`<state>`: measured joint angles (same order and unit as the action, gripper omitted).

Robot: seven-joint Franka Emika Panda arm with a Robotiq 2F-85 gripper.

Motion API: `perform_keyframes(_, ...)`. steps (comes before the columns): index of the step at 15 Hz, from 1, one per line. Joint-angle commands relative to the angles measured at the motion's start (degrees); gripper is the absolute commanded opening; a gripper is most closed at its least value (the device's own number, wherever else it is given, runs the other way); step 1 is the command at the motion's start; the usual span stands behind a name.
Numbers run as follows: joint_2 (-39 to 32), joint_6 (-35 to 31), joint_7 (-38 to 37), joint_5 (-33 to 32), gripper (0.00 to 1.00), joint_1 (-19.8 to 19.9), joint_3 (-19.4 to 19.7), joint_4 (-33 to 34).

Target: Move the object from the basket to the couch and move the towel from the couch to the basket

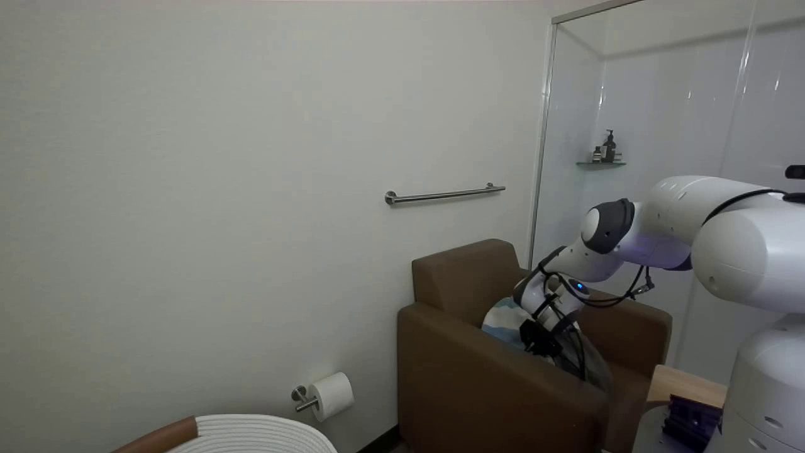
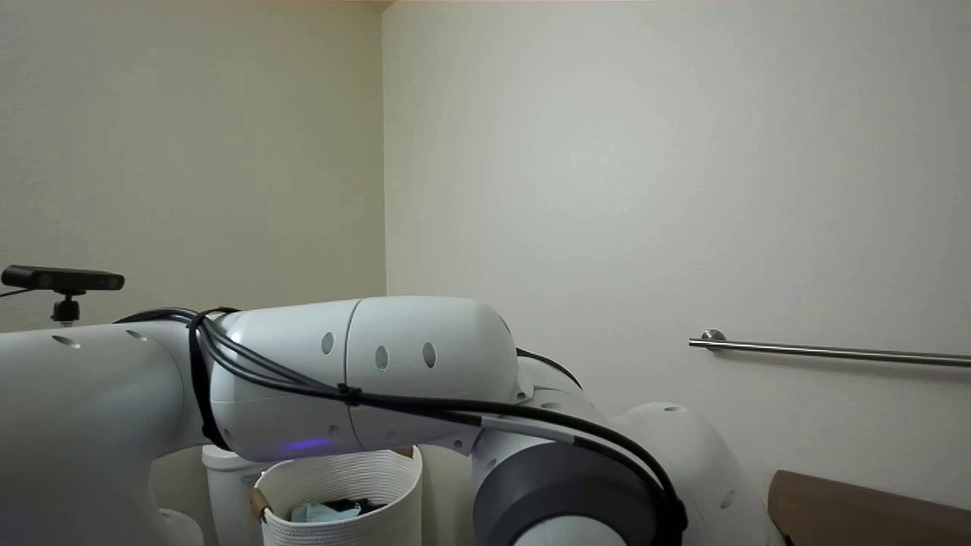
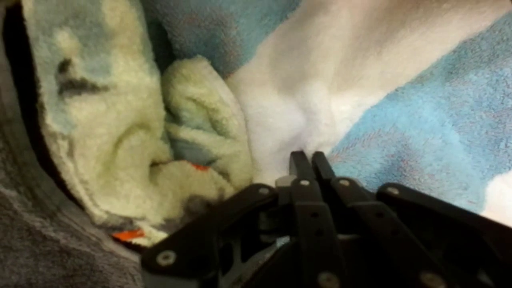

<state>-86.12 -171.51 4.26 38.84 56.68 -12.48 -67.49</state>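
The pincer [image 3: 308, 154] is clenched, seemingly on the towel [image 3: 400, 132], for bringing it to the basket [image 2: 345, 479]. Beside it lies the green-grey object [image 3: 108, 160], probably delivered to the couch [image 1: 484, 390].

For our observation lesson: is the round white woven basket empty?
Not empty: in an exterior view, pale teal cloth and dark cloth lie inside the basket.
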Motion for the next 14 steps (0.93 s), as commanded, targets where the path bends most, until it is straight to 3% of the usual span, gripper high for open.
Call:
perform_keyframes(1, 0.0, 5.5, -2.6, -1.8, 0.06, 0.2, 1.5, 0.7)
perform_keyframes(9, 0.3, 12.9, -1.9, -1.9, 0.04, 0.2, 0.8, 9.2)
perform_keyframes(14, 5.7, 11.2, -1.2, -0.3, 0.05, 0.2, 0.3, 5.7)
